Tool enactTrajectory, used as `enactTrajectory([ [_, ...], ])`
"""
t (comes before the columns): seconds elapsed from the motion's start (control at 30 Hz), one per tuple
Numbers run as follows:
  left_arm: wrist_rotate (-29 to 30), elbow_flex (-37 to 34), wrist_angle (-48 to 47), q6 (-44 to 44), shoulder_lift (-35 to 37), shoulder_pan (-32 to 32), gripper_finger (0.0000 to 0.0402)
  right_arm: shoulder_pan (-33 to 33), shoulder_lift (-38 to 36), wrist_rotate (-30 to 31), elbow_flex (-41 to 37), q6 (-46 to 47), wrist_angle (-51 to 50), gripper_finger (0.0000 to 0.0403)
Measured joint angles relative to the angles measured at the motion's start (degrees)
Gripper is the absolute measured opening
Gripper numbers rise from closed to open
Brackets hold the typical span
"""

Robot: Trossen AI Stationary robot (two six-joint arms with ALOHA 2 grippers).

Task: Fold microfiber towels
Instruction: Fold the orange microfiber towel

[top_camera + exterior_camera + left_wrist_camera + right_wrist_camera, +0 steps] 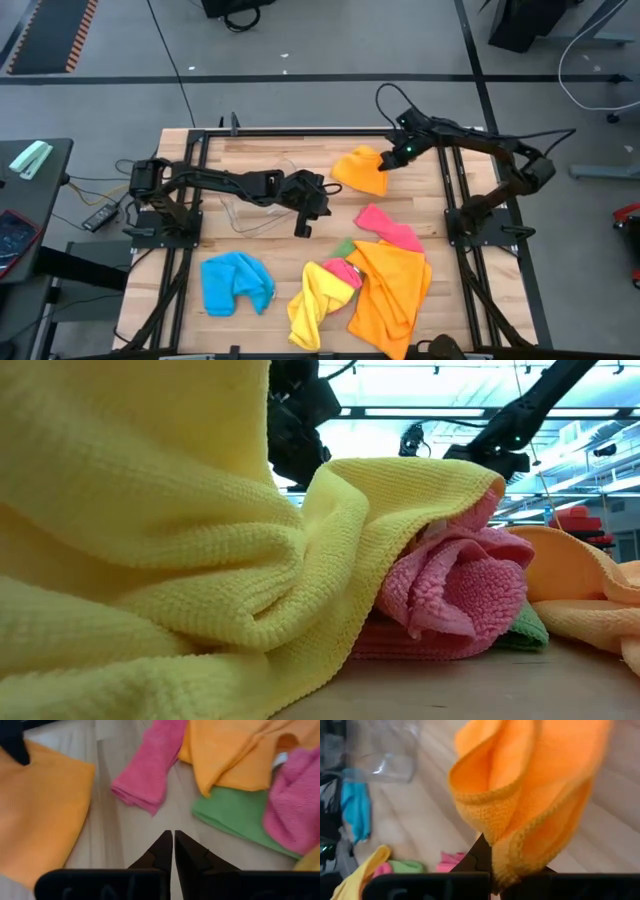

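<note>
Jaws clenched on a fold of an orange towel (361, 170), the right gripper (388, 163) holds the cloth bunched at the far side of the wooden bench (260, 160), the fabric draping from its fingers in the right wrist view (530, 795). The left gripper (303, 225) hangs just beside that towel toward the bench's middle, its jaws pressed together on nothing, tips nearly touching above bare wood (172, 851).

Nearer than the held orange towel lies a loosely folded pink towel (390, 228), and nearer still a heap: a large orange towel (392, 290) spread over a green towel (344, 247), with a second pink towel (342, 272) crumpled beside a yellow towel (312, 305) that trails toward the bench's front edge. In the low view the yellow cloth (150, 540) fills the foreground, the pink one (455, 585) tucked against it and a sliver of green (527, 630) beneath.

Well apart from the held towel, toward the front left of the bench, sits a blue towel (236, 282), rumpled. A clear plastic tub (382, 765) shows dimly beyond the held cloth in the right wrist view.
</note>
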State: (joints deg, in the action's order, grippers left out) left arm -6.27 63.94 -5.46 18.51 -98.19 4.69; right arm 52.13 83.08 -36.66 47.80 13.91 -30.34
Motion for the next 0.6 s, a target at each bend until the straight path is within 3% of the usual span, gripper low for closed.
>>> enactTrajectory([
  [0.47,0.14,-0.01,3.07,-0.90,-2.02,-0.46,0.0025,1.18,-1.55,8.78,-0.46,-5.53,-14.84,0.0014],
  [0.6,5.49,0.00,4.67,-1.46,-2.01,0.42,0.0033,-3.32,-5.29,9.37,3.19,-13.75,-20.13,0.0011],
])
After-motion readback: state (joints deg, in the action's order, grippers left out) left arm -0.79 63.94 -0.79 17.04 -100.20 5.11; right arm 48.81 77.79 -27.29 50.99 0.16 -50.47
